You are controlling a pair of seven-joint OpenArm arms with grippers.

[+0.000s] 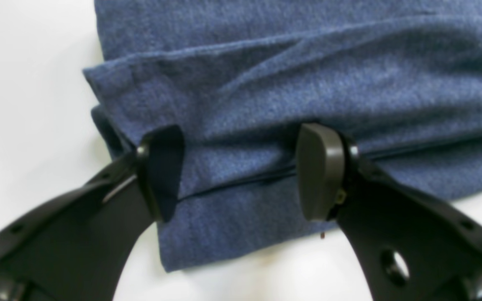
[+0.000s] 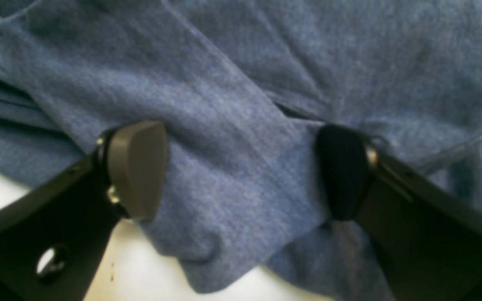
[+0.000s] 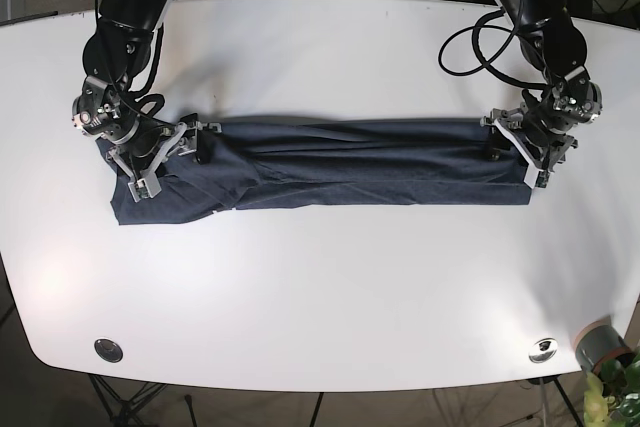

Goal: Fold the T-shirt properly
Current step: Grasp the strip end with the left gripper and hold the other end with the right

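The blue T-shirt [image 3: 340, 164] lies as a long folded band across the white table, with a wider sleeve part at its left end. My left gripper [image 3: 512, 153] sits at the band's right end. In the left wrist view the left gripper [image 1: 241, 173] is open, and its fingers [image 1: 320, 171] straddle the stacked hem layers of the T-shirt [image 1: 308, 83]. My right gripper [image 3: 165, 160] is at the left end. In the right wrist view the right gripper [image 2: 239, 171] is open too, its pads [image 2: 136, 167] low over a folded flap of the T-shirt [image 2: 224, 125].
The white table [image 3: 320, 287] has a round metal fitting [image 3: 108, 349] near each front corner. A grey pot with a plant [image 3: 600, 347] stands just off the front right corner. Black cables [image 3: 480, 47] loop behind the right-hand arm.
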